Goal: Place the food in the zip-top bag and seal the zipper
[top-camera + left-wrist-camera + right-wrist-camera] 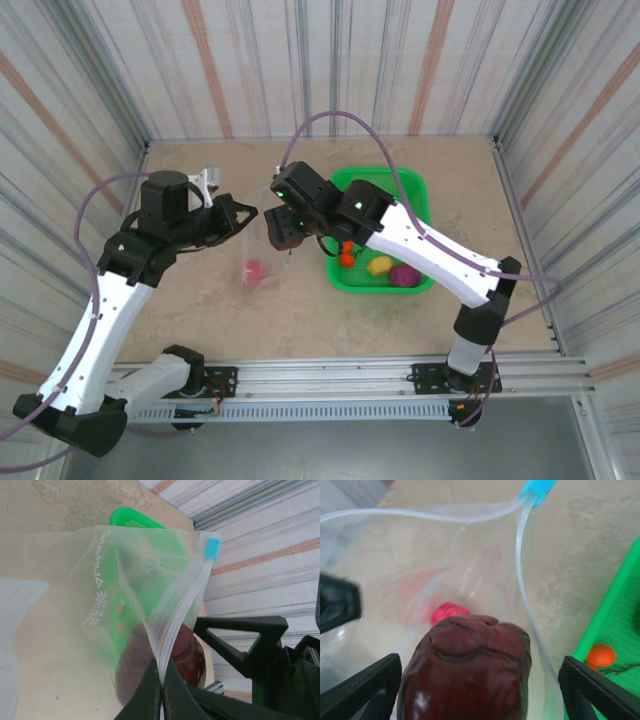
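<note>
Zip-top bag [258,250] over mottled beige tabletop [300,320], striped corrugated walls [400,70] around.

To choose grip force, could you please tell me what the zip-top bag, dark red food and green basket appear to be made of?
Zip-top bag: thin clear plastic film; it creases and shows things through it. Dark red food: probably hard moulded plastic, glossy with highlights. Green basket: rigid plastic mesh, judging by its fine perforated grid.
</note>
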